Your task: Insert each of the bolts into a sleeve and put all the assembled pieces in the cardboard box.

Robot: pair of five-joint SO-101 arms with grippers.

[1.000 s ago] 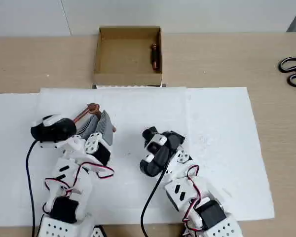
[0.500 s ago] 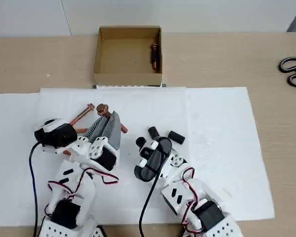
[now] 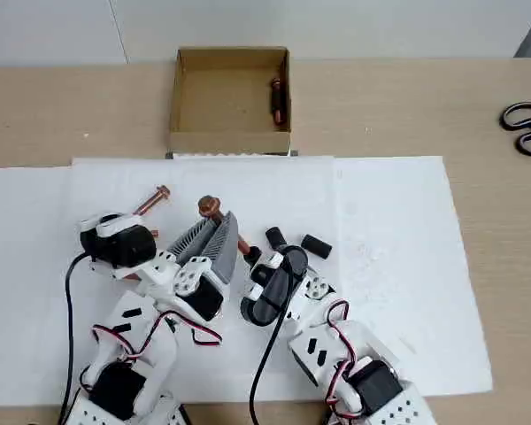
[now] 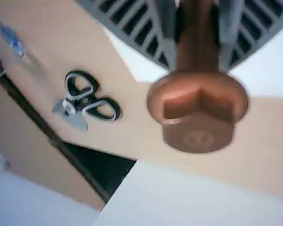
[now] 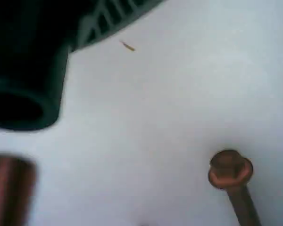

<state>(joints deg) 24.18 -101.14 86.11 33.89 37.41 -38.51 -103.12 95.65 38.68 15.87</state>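
Bolt (image 3: 210, 209) sits clamped in my left hand (image 3: 219, 221), head toward the cardboard box (image 3: 230, 142), its shank slanting tip-first at the sleeve (image 5: 26, 80) gripped in my right hand (image 3: 253, 258), just beside it.

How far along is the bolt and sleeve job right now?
Done: one assembled piece lies in the cardboard box. In hand: the left gripper clamps a bolt, and the right gripper seems to hold a black sleeve near that bolt's tip. Left: joining those two, then sleeving the other bolts on the paper, where two loose sleeves lie, and boxing them all.
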